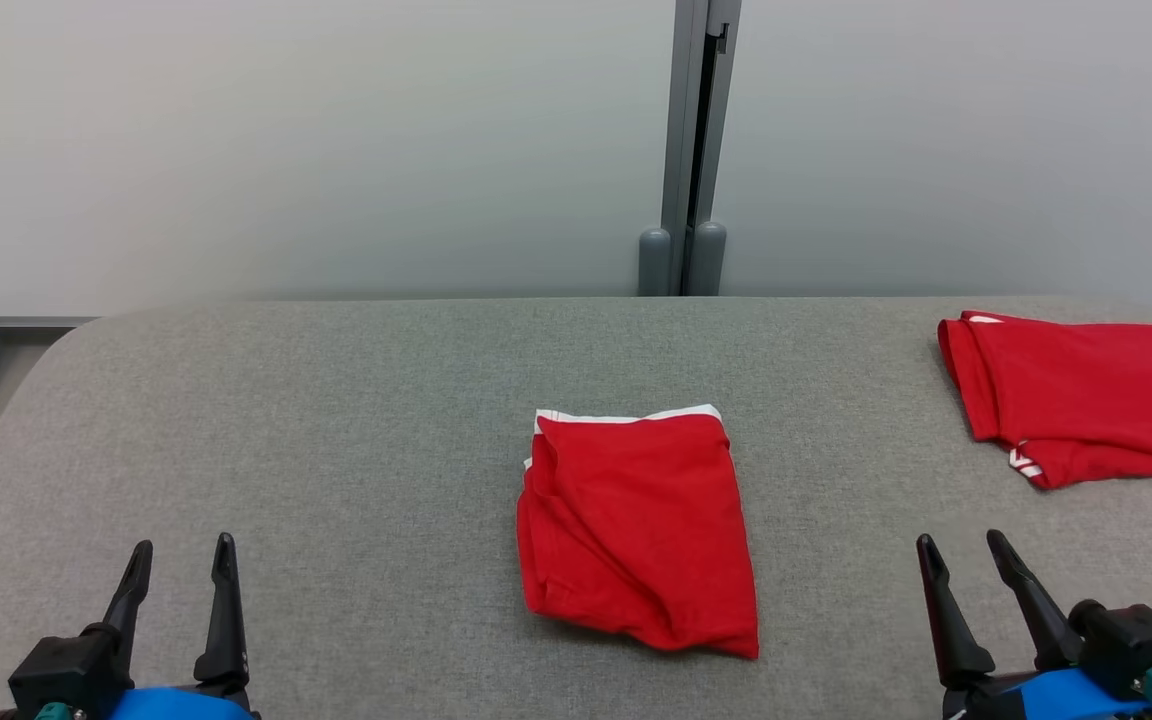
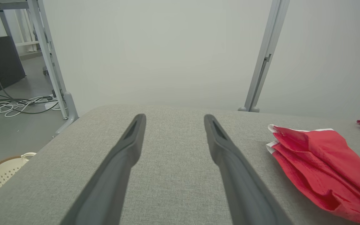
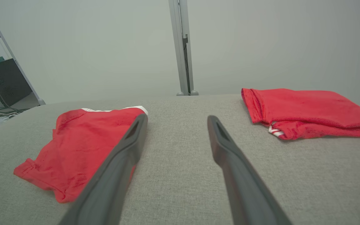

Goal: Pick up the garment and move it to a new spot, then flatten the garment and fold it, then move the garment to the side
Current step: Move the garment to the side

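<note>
A garment (image 1: 636, 530) is laid at the middle of the surface (image 1: 336, 420), and a second garment (image 1: 1081, 395) at its far right. The left claw (image 1: 183, 545) and right claw (image 1: 961, 540) are held nearer, either side of the garment, well apart from it.

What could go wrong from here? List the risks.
The middle garment is loosely folded, its near edge rumpled; a one-corner lift could undo it.
A second garment lies at the far right of the table; moving this one there may overlap them.
A shallow pinch by the open right tool may catch only the top layer.
</note>
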`<state>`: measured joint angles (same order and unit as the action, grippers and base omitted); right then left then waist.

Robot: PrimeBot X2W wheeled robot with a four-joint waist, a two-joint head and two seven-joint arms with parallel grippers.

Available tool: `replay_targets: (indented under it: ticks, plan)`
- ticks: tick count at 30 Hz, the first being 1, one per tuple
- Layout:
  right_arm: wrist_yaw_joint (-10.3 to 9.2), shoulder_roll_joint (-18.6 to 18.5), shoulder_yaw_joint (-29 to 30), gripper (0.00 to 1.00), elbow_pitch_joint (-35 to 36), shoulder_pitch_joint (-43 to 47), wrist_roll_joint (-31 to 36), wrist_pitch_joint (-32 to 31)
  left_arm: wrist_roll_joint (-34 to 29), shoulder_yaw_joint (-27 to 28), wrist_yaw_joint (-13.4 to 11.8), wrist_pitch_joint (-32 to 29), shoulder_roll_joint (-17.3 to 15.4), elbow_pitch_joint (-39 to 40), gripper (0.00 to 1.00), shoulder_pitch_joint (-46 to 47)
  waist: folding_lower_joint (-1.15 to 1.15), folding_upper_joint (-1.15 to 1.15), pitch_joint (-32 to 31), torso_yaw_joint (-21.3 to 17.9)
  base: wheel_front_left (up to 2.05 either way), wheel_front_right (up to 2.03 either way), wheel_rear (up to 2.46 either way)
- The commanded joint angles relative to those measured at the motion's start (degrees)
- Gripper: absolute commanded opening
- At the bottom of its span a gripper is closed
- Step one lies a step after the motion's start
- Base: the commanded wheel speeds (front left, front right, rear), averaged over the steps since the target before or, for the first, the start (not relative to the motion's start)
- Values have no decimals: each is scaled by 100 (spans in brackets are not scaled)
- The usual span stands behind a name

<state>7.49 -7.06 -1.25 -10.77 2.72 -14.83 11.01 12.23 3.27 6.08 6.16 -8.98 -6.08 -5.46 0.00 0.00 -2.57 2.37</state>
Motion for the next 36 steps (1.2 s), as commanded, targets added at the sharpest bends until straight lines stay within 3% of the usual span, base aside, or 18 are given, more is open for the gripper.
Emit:
replay_targets:
  ticks: [1, 8, 13, 22, 29, 36]
  plan:
    - [1, 12, -10, 100, -14, -91, 27, 16, 34, -1, -14, 31, -33, -11, 100, 67, 0, 0, 3, 12, 0, 0, 0]
    - [1, -98, -528, 100, -92, -802, -16, -154, 48, -84, -57, 62, 17, -6, 100, 143, 0, 0, 103, 134, 0, 0, 0]
    - [1, -195, -912, 100, -654, -1817, 45, -482, 51, -157, -70, 100, 57, -16, 100, 238, 0, 0, 278, 267, 0, 0, 0]
    - [1, -144, -1234, 100, -2659, -3052, 20, -776, 63, -338, -93, 225, 154, -111, 100, 560, 0, 0, 704, 528, 0, 0, 0]
    - [1, 21, -1473, 100, -4053, -3183, -200, -589, 105, -416, -72, 367, 173, -354, 100, 721, 0, 0, 789, 677, 0, 0, 0]
    - [1, 192, -1744, 100, -4892, -3204, -501, -530, 134, -446, -99, 445, 156, -471, 100, 705, 0, 0, 777, 692, 0, 0, 0]
